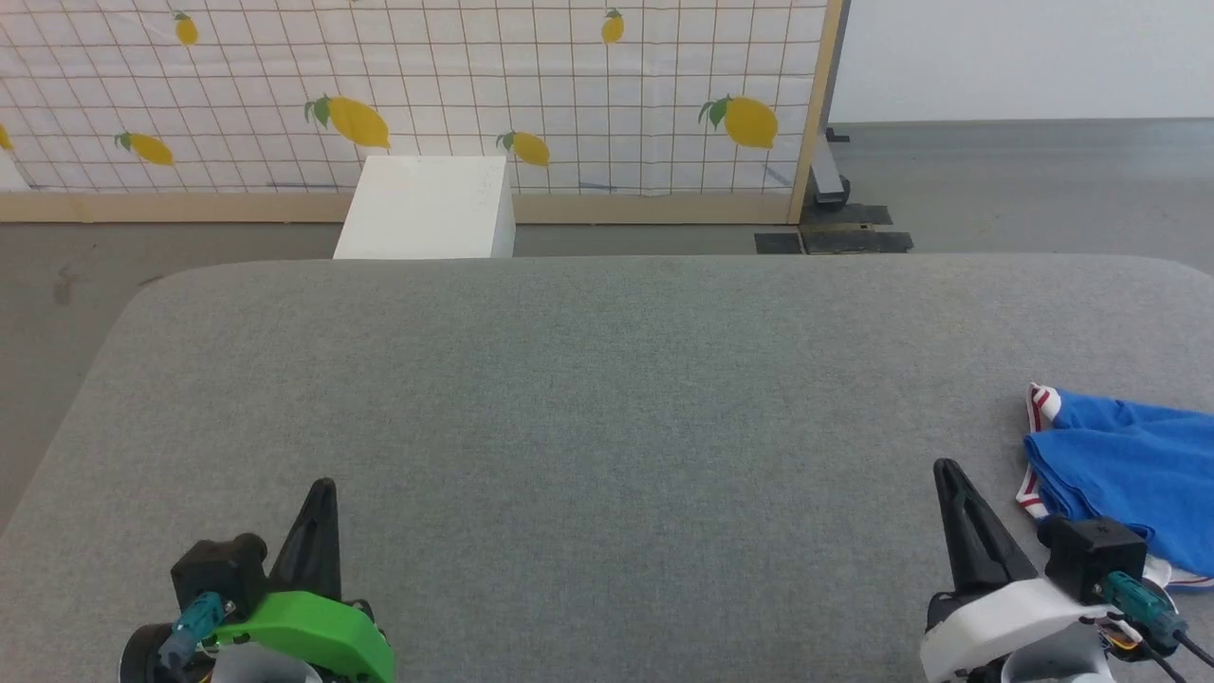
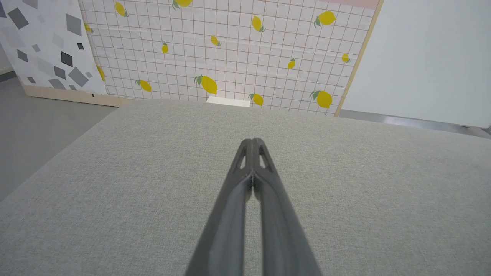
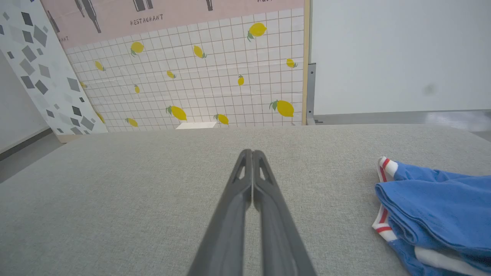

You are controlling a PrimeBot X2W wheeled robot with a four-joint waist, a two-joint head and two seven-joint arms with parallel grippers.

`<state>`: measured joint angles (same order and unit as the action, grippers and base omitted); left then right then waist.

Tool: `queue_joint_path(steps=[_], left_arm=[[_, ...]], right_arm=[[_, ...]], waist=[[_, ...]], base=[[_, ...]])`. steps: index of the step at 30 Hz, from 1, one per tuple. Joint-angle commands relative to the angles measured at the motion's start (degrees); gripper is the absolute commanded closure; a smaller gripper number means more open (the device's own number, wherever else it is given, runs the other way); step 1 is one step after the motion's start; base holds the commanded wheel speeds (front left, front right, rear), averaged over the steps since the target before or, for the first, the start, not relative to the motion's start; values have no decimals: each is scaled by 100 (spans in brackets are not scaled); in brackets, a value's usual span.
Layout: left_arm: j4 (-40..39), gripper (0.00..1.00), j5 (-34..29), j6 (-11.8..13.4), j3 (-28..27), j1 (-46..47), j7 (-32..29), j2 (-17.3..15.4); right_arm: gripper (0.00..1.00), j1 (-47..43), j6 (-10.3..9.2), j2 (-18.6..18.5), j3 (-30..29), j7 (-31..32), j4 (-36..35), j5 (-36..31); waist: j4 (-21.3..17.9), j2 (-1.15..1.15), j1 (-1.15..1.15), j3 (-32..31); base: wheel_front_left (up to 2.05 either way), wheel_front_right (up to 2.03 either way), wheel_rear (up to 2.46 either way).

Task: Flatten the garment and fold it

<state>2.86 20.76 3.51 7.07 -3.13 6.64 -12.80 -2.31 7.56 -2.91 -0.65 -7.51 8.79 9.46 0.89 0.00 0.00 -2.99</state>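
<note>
At the lower left, the left end effector (image 1: 322, 489) was held well above the grey fabric surface (image 1: 607, 398), its two dark fingers pressed together on nothing. Ahead of it lay a broad bare stretch of that surface, with a white box (image 1: 427, 209) and a lemon-print screen (image 1: 569, 85) beyond the far edge. At the lower right, the right end effector (image 1: 947, 470) was likewise pressed together and held nothing. Just beside it to the right lay the garment (image 1: 1129, 474), a bunched blue heap with red-and-white trim showing, at the surface's right side and cut off by the head view's edge. Nothing had been flattened. The risks looked plain. A pinch into that heap would likely take several layers at once, so the cloth would lift as a lump rather than spread. How close the heap lay to the surface's right edge could not be told, so a careless tug outward might slide it off. The left arm was well apart from the cloth, so a one-sided pull could twist it.
</note>
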Motion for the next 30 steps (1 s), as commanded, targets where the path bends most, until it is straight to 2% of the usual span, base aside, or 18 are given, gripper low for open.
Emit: queue_joint_path(steps=[1, 30], left_arm=[[-39, 100, -112, -44, -45, 121, -22, 42], [-142, 100, -930, -172, -321, 201, -289, 438]], right_arm=[[100, 97, -3, 1, 8, 34, -65, -86], [100, 153, -5, 2, 32, 332, -404, -444]], waist=[[-2, 0, 0, 6], [-38, 0, 0, 128]], base=[[0, 0, 0], [0, 0, 0]])
